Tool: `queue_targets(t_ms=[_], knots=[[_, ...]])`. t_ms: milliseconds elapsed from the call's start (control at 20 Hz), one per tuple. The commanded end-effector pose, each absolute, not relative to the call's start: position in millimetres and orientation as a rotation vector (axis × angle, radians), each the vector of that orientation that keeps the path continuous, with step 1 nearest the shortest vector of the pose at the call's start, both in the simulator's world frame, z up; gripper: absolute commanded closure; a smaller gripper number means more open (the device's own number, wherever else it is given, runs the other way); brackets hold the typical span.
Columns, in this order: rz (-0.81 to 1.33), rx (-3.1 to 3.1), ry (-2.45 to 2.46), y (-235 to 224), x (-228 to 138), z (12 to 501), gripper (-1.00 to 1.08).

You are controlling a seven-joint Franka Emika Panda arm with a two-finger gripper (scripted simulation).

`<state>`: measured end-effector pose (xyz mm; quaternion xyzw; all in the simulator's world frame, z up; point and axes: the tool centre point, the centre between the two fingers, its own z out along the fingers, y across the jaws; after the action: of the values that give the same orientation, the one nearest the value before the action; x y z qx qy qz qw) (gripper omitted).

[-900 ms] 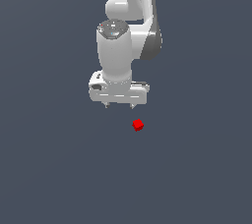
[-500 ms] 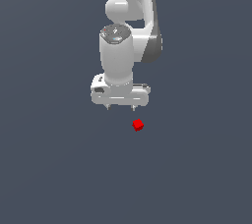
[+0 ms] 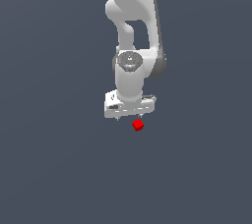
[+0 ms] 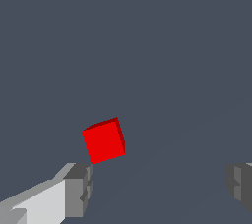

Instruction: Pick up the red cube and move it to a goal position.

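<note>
Hanging Over the Cube: Arm Pose Entry

Item 1: white jointed robot arm [image 3: 132, 36], entering at the exterior frame's top centre, running straight down, wrist pointing downward. Item 2: white two-fingered gripper [image 3: 129, 117], at frame centre, spread wide; in the wrist view its grey fingertips [image 4: 78, 188] stand far apart, gripping nothing. Item 3: small bright red plain cube [image 3: 138, 125], just below the gripper, slightly toward the exterior frame's right, resting on the dark grey-blue floor [image 3: 54, 159], apart from both fingers.

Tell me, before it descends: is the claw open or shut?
Open. In the wrist view the claw has its fingers spread wide apart, the red cube ungrasped beyond them.
</note>
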<state>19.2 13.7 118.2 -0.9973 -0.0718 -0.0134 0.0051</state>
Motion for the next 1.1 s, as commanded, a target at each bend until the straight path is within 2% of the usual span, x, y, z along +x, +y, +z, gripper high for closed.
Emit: queue_targets(t_ms=[0, 450, 950, 1000, 1050], knots=[[-0.031, -3.113, -0.346, 27, 18, 92, -0.92], [-0.005, -3.072, -0.644, 56, 11, 30, -0.92], [0.000, -3.065, -0.689, 60, 9, 20, -0.92], [0.000, -3.065, -0.689, 60, 9, 20, 1.08], [0.000, -3.065, -0.689, 60, 9, 20, 1.08]])
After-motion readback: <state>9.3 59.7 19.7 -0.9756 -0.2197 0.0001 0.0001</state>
